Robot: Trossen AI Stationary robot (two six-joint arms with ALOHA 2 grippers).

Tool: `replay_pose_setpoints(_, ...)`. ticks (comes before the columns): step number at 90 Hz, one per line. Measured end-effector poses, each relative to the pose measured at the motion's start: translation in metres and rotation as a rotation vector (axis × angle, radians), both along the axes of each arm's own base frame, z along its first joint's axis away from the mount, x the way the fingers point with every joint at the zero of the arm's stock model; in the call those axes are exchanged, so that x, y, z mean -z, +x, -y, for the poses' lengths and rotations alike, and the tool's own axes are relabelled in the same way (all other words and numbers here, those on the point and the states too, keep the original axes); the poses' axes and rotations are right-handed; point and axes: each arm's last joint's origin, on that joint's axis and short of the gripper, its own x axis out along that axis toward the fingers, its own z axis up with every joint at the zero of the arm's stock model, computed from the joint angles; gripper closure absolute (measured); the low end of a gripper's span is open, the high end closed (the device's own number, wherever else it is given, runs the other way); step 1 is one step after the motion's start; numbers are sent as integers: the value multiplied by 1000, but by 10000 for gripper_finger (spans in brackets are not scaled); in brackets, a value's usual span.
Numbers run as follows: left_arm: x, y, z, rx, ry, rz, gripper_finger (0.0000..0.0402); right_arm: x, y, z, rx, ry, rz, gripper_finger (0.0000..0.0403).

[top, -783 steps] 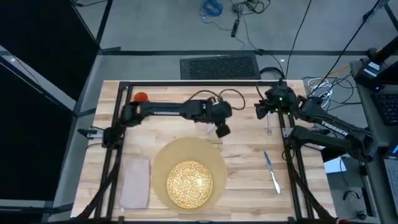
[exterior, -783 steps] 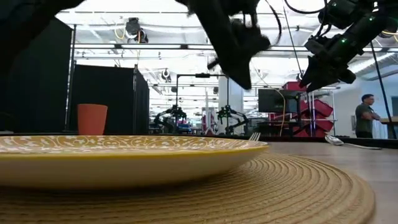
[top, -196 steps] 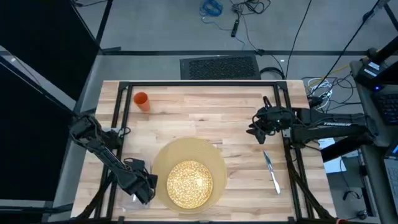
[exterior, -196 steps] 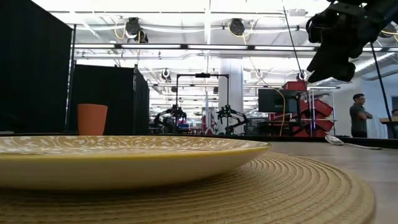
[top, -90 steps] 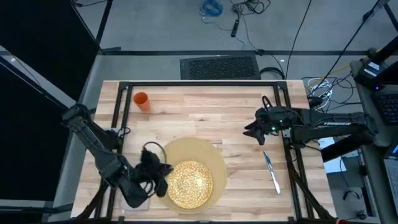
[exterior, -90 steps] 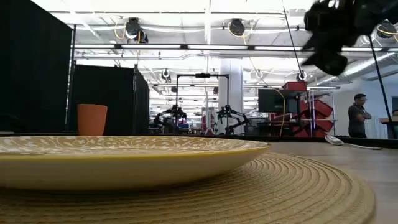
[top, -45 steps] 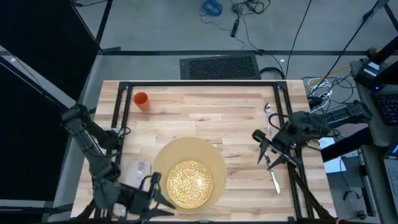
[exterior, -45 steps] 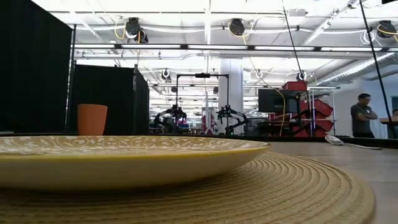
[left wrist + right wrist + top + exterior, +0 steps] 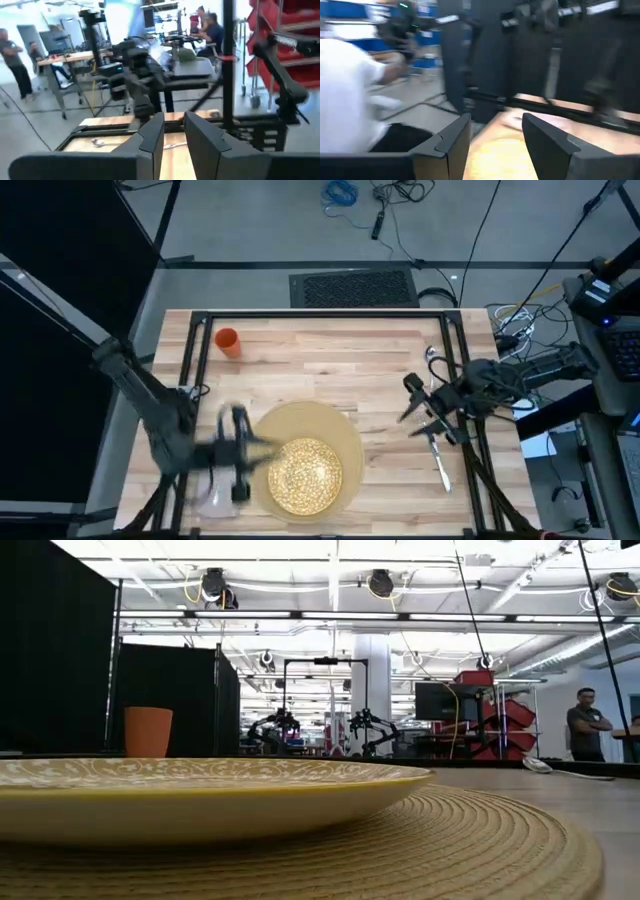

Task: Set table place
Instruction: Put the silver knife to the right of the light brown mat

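Note:
On the pale wooden table [image 9: 320, 370] a tan mat [image 9: 300, 420] lies near the front edge, with the gold-speckled plate [image 9: 303, 475] on it. The pinkish napkin [image 9: 213, 498] lies flat left of the mat. My left gripper [image 9: 238, 465], blurred, hovers over the mat's left rim; its fingers [image 9: 174, 132] stand slightly apart with nothing between them. My right gripper [image 9: 410, 402] hangs open [image 9: 492, 135] right of the mat, holding nothing. The knife [image 9: 438, 460] lies near it, a spoon [image 9: 431, 358] farther back. The orange cup [image 9: 227, 340] stands upright at the far left.
The black rail frame [image 9: 320, 315] runs round the tabletop. In the low view the plate [image 9: 200, 795] and mat [image 9: 480, 840] fill the foreground, with the cup [image 9: 148, 732] behind them. A person [image 9: 585, 725] stands in the room beyond the table.
My left arm has swung fast over the napkin: its gripper went toward the near edge, then back toward the mat's left rim, turning as it went. My right arm has moved toward the table's near edge, and its gripper has left the low view.

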Motion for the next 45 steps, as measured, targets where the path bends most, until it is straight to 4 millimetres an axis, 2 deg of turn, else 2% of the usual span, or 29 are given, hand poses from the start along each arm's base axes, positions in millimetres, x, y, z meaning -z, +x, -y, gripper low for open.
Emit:
replay_pose_setpoints(10,-2,-17,-51,84,-6,89,338,-3,3,16,103,-4,9,239)
replay_pose_setpoints(20,-4,-34,-92,93,39,216,338,-20,9,37,226,-4,22,238)
replay_pose_setpoints(28,-3,-42,-116,-39,81,244,338,-32,19,58,341,-7,-57,238)
replay_pose_setpoints(34,-1,-45,-132,-204,89,235,338,-37,30,76,432,-7,-122,239)
replay_pose_setpoints(40,0,-45,-142,-367,24,222,338,-39,42,94,543,-6,-179,239)
replay_pose_setpoints(45,1,-43,-147,-437,-48,229,338,-42,49,109,624,-6,-204,238)
